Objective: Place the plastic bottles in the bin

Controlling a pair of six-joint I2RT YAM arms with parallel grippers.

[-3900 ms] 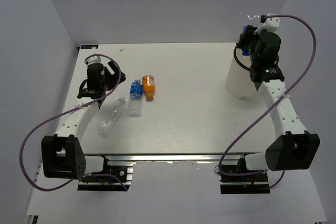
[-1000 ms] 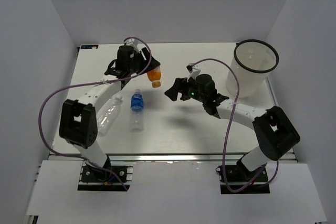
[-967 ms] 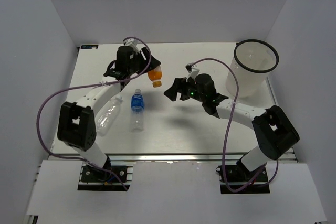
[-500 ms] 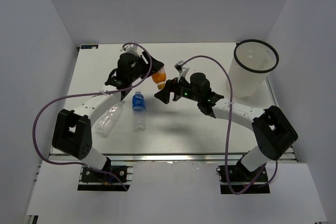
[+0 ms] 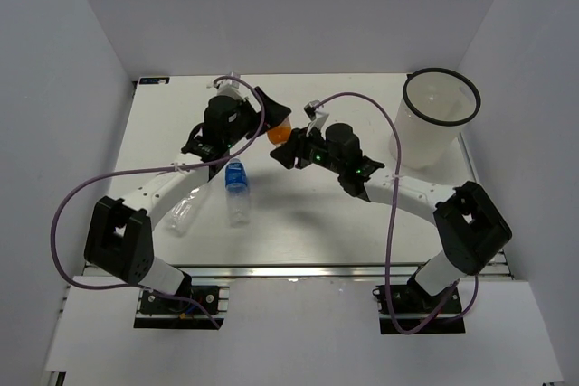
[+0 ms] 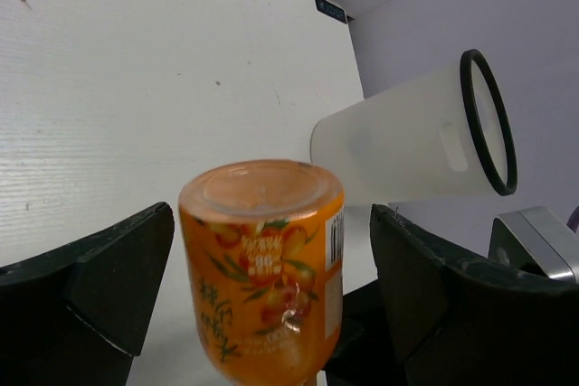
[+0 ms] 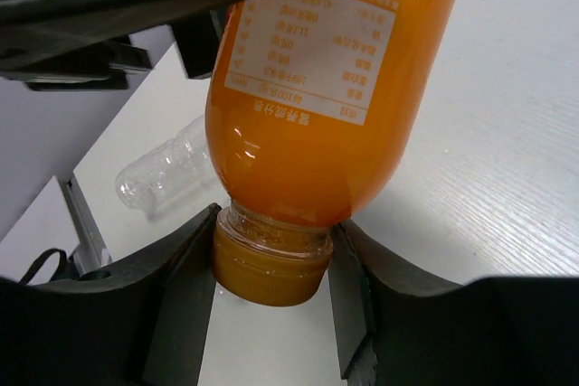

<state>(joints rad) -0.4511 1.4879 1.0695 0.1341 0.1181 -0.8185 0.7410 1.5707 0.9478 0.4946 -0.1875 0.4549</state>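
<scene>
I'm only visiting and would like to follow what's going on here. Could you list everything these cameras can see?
orange bottle: 1, orange with a white label, in the air between the two grippers
blue-labelled bottle: 1, clear with blue label and cap, lying on the table left of centre
clear bottle: 1, unlabelled, lying near the table's left front
bin: 1, translucent white with a black rim, upright at the far right
table: 1, white
purple cables: 2, one per arm
left gripper: 1, black, a finger on either side of the orange bottle's body
right gripper: 1, black, fingers against that bottle's cap
</scene>
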